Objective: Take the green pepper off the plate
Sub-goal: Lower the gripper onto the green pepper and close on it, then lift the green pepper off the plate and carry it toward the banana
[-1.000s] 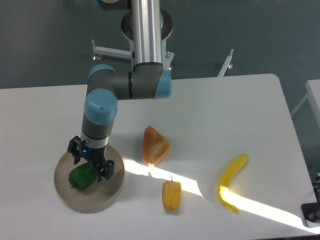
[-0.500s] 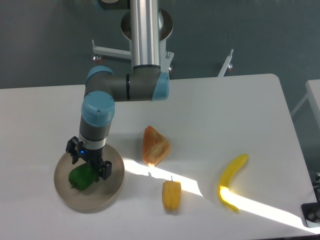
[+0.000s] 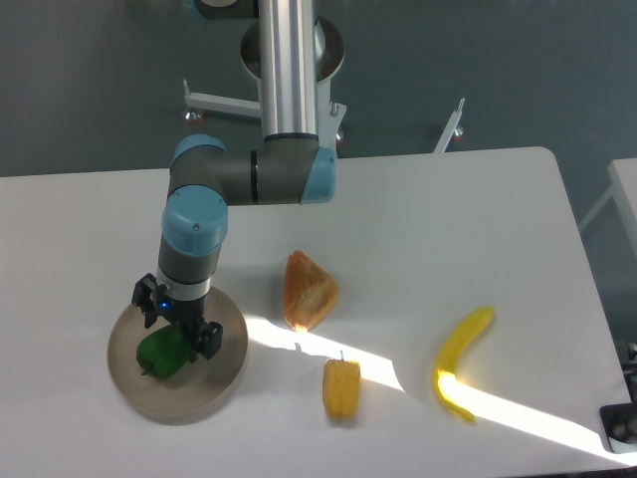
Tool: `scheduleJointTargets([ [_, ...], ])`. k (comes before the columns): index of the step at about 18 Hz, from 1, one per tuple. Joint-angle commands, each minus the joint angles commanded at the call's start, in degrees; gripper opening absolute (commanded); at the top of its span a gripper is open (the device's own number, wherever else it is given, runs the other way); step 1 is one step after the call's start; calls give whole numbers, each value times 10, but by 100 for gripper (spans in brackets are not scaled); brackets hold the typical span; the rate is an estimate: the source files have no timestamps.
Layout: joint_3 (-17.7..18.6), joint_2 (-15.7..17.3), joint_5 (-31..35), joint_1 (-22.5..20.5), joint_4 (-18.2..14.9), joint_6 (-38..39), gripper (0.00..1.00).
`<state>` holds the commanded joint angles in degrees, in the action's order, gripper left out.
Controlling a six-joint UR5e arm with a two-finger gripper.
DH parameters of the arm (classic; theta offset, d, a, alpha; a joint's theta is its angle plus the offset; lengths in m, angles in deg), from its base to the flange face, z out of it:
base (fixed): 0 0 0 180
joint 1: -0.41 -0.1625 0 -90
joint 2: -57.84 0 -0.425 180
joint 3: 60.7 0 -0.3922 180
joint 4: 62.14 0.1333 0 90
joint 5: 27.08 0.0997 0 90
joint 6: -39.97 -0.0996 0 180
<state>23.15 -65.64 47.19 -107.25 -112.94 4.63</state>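
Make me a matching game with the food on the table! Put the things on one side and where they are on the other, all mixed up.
Things:
1. green pepper
2. banana
3. bread piece
4. yellow pepper

Places:
A. farthest to the right on the table
B. on the plate, right under the gripper
C. near the middle of the table, beside the plate's right side
D. at the front, between the plate and the banana

Right pairs: 1-B, 2-A, 3-C, 4-D
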Motion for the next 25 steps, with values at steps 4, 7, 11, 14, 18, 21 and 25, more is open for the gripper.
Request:
scheduleJointTargets([
  [4,-3,0,-1,-1,0,-1,35],
  [7,-6,0,-1,-1,0,-1,33],
  [11,-18,8,-3,-10,-2,-4,32],
  [14,-25,25,0,-33,-7,-14,32],
  [18,-25,31,3,-88,-10,-67,32],
  [21,-30,38,31,-130,-13,-130,32],
  [25,-33,41,39,-181,-19,-205,32],
])
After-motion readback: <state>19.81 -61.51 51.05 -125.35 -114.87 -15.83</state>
